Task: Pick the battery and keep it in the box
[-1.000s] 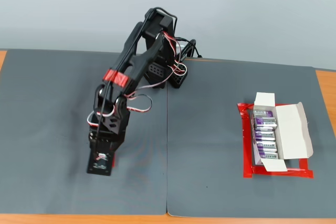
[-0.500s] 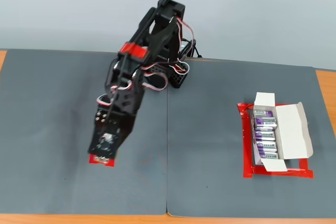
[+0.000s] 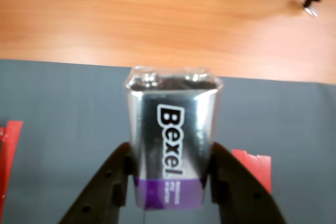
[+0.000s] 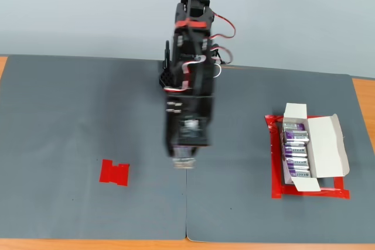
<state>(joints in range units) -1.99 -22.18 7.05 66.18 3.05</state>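
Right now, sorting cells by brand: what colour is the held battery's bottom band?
Purple, clearest in the wrist view: battery.

In the wrist view the two black fingers (image 3: 113,182) of the gripper (image 3: 168,182) are cut off by the bottom edge, and they cover the lower sides of the battery (image 3: 172,148), whose small print on the purple band is too blurred to read. In the fixed view the battery (image 4: 183,160) shows only as a small blurred tip under the arm, and the lettering on the cells in the box (image 4: 327,144) is too small to read.
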